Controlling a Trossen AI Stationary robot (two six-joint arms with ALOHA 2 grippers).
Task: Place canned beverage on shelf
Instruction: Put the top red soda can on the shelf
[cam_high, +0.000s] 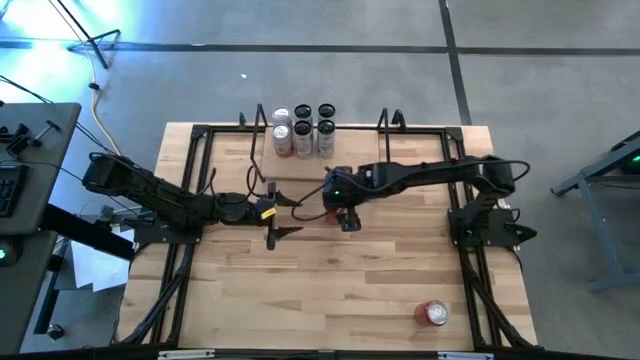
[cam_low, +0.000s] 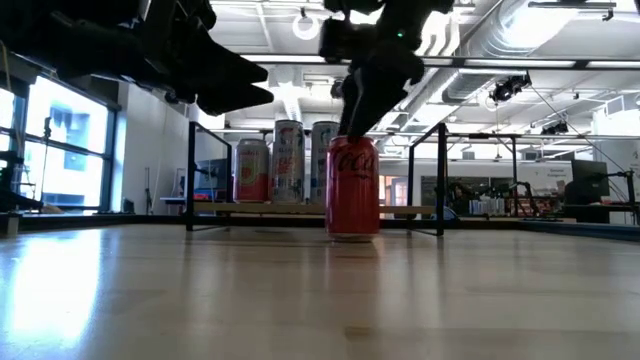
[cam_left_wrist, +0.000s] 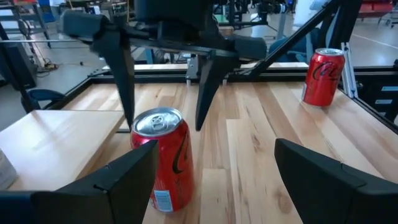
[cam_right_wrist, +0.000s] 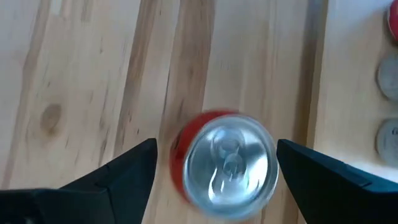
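Note:
A red can (cam_right_wrist: 227, 165) stands upright on its base on the tabletop, just in front of the shelf (cam_high: 300, 170). It also shows in the low view (cam_low: 352, 187) and the left wrist view (cam_left_wrist: 165, 158). My right gripper (cam_right_wrist: 216, 146) points down over it, open. Its fingers (cam_left_wrist: 124, 81) stand on either side of the can's top without touching it. My left gripper (cam_left_wrist: 214, 149) is open and empty, level, to the can's left (cam_high: 275, 225). Several cans (cam_high: 303, 128) stand on the shelf.
A second red can (cam_high: 436, 313) stands near the table's front right, also seen in the left wrist view (cam_left_wrist: 323, 78). Black rod uprights (cam_low: 192, 175) stand at the shelf's ends. A black frame (cam_high: 190, 180) runs along the table's edges. Bare wood lies in front of the grippers.

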